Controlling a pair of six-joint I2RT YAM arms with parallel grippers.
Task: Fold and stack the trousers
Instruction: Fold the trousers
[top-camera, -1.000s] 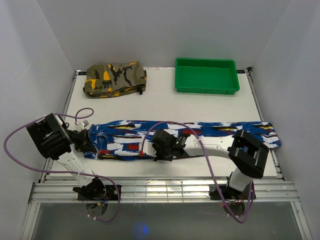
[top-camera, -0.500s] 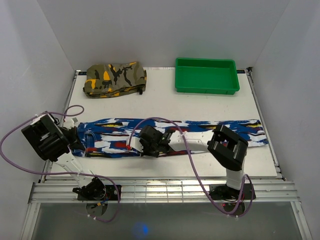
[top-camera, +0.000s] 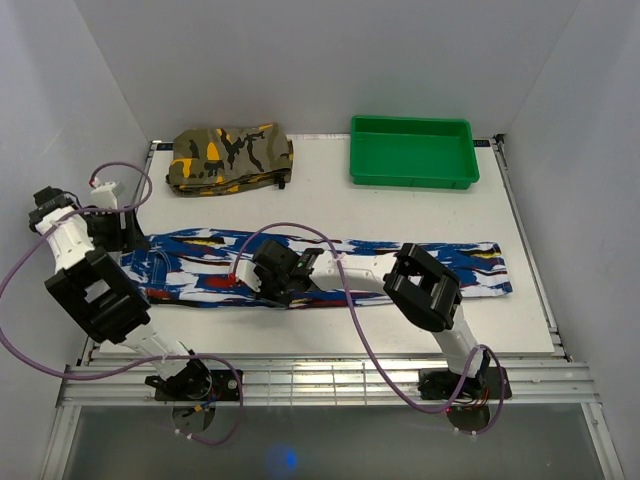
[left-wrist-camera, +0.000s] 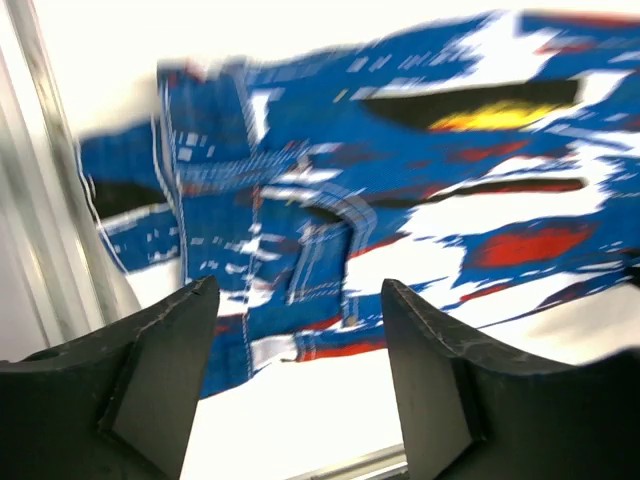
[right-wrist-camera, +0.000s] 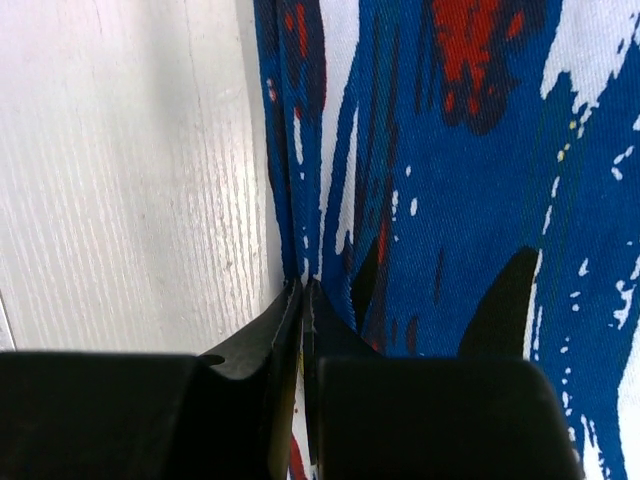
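Only its wrist view shows the right gripper (right-wrist-camera: 302, 292) clamping the trousers' (right-wrist-camera: 450, 200) edge; overhead hides that. The left gripper (left-wrist-camera: 298, 300) gapes above them; empty.

Noted: trousers (top-camera: 190, 265) royal blue, busily streaked white, red and black, small yellow flecks. Folded garment (top-camera: 230, 158) at 11 o'clock: olive-brown camouflage, orange and black patches. Tray (top-camera: 412, 180) at 1 o'clock: plain green. Table (top-camera: 320, 205): white.
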